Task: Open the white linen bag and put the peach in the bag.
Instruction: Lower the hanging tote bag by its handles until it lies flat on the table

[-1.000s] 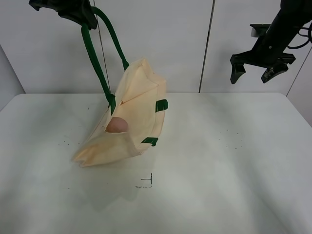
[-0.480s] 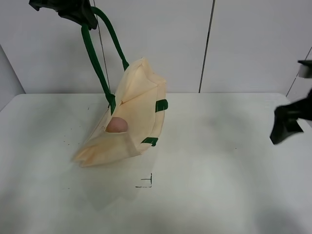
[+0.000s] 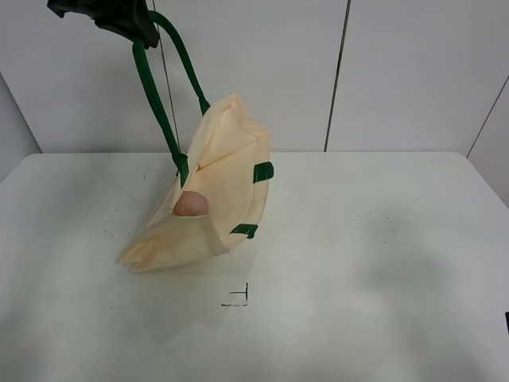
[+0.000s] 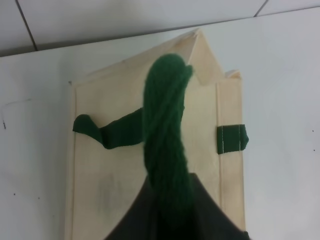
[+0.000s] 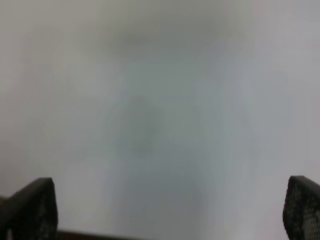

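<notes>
The white linen bag [image 3: 219, 191] hangs tilted, its lower end resting on the table, mouth open toward the right. The peach [image 3: 191, 204] sits inside the opening. My left gripper [image 3: 119, 20] is high at the top left, shut on the bag's dark green handle [image 3: 155, 95] and holding it up. In the left wrist view the handle [image 4: 167, 125] runs from the dark jaws [image 4: 170, 220] down to the bag [image 4: 110, 165]; the peach is hidden there. My right gripper [image 5: 170, 210] is open and empty, fingers [image 5: 30, 210] wide apart over a blurred pale surface, out of the exterior view.
The white table [image 3: 358, 263] carries a small black corner mark [image 3: 238, 301] in front of the bag. A white panelled wall [image 3: 398, 72] rises behind the table's back edge.
My right arm moved from the upper right, toward the camera along the right edge, and left the exterior view. The bag, the peach and my left gripper have not moved.
</notes>
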Controlling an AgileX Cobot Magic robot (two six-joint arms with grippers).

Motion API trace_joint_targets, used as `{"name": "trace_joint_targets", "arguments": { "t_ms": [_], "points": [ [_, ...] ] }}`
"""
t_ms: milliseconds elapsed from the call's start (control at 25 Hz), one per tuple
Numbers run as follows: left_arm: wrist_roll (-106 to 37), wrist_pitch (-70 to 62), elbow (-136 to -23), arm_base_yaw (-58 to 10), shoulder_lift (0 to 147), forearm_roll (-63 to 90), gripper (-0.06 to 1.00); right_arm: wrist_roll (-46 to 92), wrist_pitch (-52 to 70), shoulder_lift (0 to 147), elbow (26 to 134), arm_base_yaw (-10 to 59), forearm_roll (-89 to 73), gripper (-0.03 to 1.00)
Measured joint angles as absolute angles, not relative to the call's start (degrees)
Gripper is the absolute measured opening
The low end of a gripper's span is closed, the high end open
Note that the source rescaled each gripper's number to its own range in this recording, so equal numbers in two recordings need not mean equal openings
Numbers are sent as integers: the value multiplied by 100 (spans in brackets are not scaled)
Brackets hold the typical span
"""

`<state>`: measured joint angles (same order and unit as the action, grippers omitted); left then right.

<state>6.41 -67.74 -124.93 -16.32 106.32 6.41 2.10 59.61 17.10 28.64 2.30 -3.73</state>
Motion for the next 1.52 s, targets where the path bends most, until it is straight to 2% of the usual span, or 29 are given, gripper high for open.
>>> {"name": "trace_joint_targets", "arguments": {
  "t_ms": [320,680,1280,1320,1360,1480,1520],
  "points": [
    [641,-6774,-12488,-1632,10632,641,0,46,5907,2,2824,230,-151,100],
    [641,-6774,-12488,-1632,10912,647,0,0,5907,-17,2814,230,-128,100],
    [449,-6760,-12488,-1784,13071,1266,2,0,5907,-17,2814,230,-128,100],
    [426,-6760,-12488,-1785,13118,1266,5,0,5907,-17,2814,230,-128,100],
    [398,-6754,-12488,-1791,13139,1285,13,0,5907,-17,2814,230,-128,100],
    [375,-6748,-12493,-1798,13151,1312,53,0,5907,-17,2814,230,-128,100],
    [368,-6746,-12493,-1798,13151,1287,70,0,5907,-17,2814,230,-128,100]
  ]
}}
